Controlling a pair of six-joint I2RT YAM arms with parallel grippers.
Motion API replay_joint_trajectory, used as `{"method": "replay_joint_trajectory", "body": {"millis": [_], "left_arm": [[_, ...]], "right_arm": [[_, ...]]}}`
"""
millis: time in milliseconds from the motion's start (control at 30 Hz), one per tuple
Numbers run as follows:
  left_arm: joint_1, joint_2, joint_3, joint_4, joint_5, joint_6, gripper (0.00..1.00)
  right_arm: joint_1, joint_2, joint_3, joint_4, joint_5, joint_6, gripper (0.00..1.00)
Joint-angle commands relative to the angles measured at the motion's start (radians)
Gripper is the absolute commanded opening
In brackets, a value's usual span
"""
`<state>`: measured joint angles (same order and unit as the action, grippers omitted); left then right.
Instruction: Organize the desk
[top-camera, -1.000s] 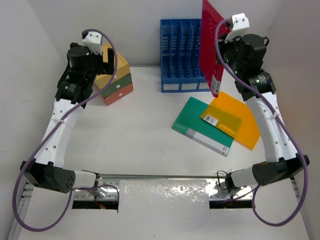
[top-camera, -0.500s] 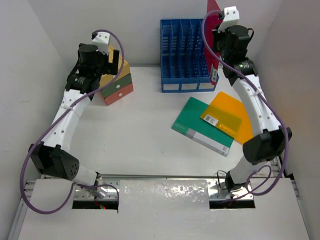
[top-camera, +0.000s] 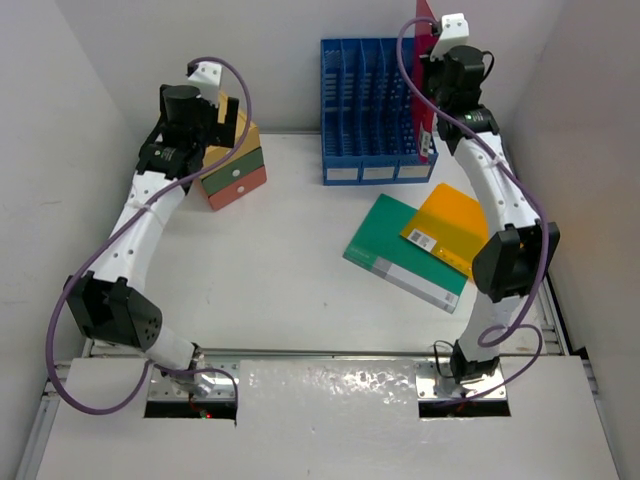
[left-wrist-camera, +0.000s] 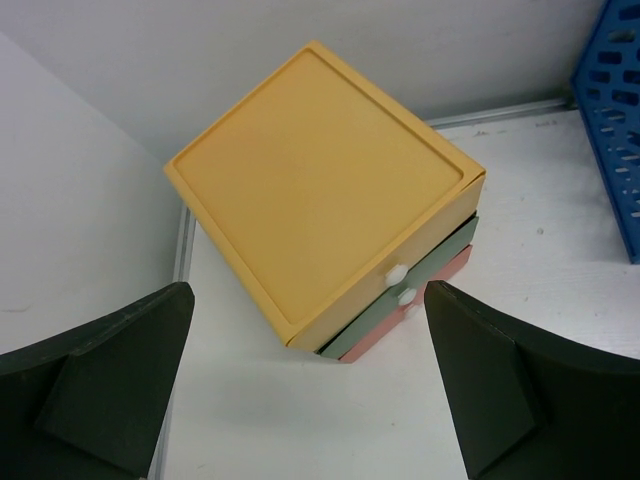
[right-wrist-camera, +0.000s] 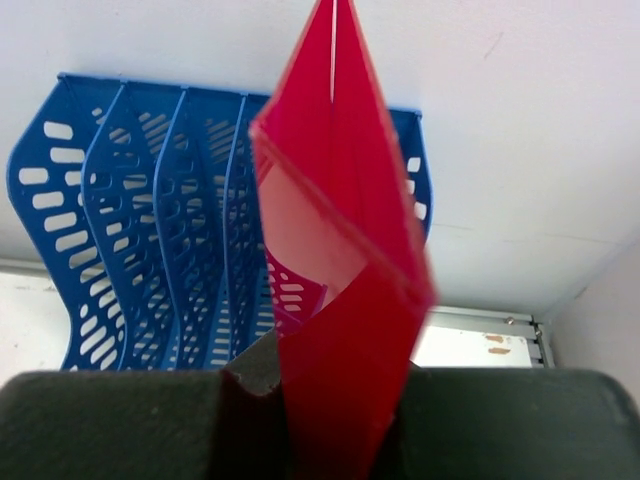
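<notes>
Progress check, near to far.

- Near and middle of the surface (top-camera: 280, 290): bare white top, walled in, running from the arm bases to the back wall.
- Right of centre: green folder (top-camera: 400, 250) lies flat and skewed. The orange folder (top-camera: 450, 215) lies flat overlapping its right side. Neither is filed.
- Far left corner: three-drawer box (left-wrist-camera: 320, 190) (yellow, green and orange tiers) sits turned at an angle to the walls, drawers apparently shut. Left jaws hover above it, spread wide, holding nothing.
- Far centre, against the back wall: blue file rack (top-camera: 365, 110), the slots in view showing nothing inside.
- Far right: right jaws are clamped on one edge of the red folder (right-wrist-camera: 340, 260), held on edge over the rack's right end. Cannot tell whether it has entered a slot.

Judgement: early to middle of the job. One folder is being filed; two are left loose, and the box may want squaring.
</notes>
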<state>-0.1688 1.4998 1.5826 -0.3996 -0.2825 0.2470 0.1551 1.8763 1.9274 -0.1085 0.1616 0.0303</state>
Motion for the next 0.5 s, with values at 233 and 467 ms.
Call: {"method": "replay_joint_trajectory", "body": {"millis": [233,467], "left_arm": [[0.009,0.023,0.053,0.038,-0.026,0.014,1.0],[0.011,0.028,0.06,0.03,-0.026,0.021,1.0]], "right_arm": [[-0.002,0.056,0.074,0.173,-0.054,0.016,0.0],[-0.006,0.122,0.059,0.296,-0.099,0.025,0.0]]}}
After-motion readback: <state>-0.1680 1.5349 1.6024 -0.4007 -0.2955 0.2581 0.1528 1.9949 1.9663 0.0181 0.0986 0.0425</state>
